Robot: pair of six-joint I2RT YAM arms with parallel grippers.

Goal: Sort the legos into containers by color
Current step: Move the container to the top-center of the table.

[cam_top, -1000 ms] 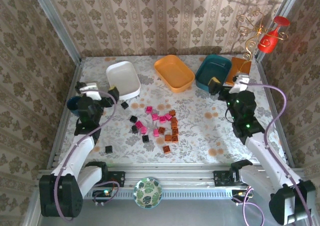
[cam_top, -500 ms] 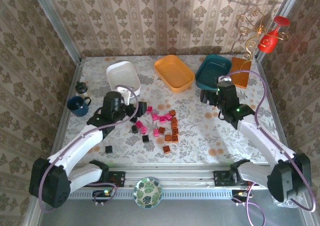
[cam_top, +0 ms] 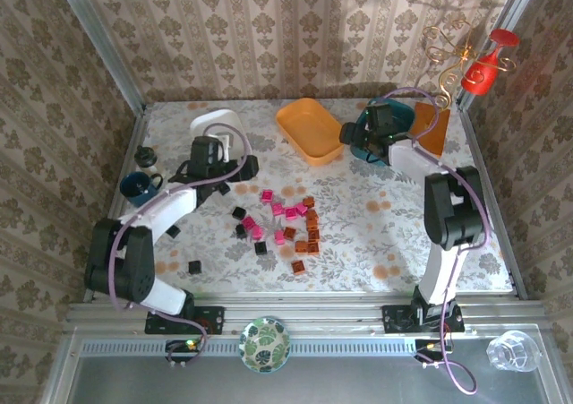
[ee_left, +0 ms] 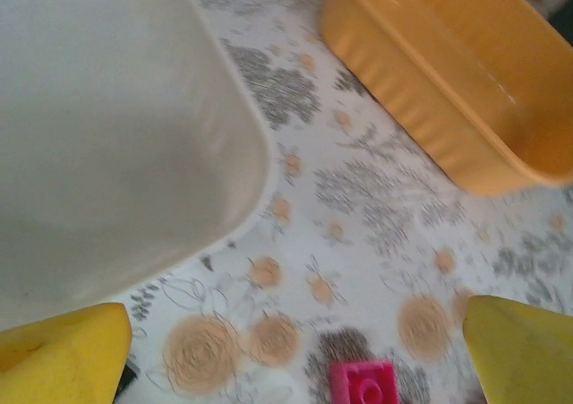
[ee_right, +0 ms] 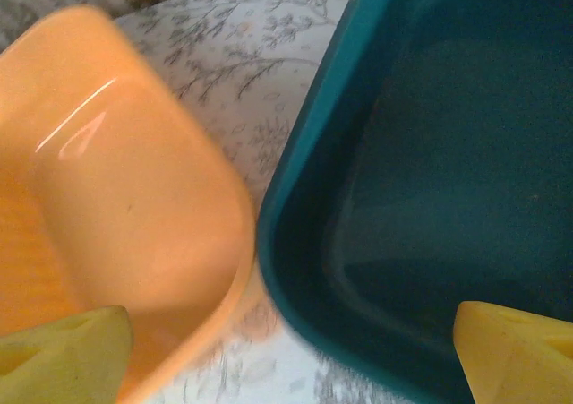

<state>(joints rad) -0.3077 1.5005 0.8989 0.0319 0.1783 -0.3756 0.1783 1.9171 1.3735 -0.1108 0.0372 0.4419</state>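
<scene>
both arms had just swung in toward the trays, the left gripper (ee_left: 295, 361) spread empty beside the white tray (ee_left: 107, 135), the right gripper (ee_right: 286, 359) spread empty between orange tray (ee_right: 116, 198) and teal tray (ee_right: 430, 180), while the legos (cam_top: 285, 225) lay unsorted on the bench (cam_top: 385, 234), so sorting seemed barely begun.

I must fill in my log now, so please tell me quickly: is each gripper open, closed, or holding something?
Left gripper: open, holding nothing.
Right gripper: open, holding nothing.
</scene>
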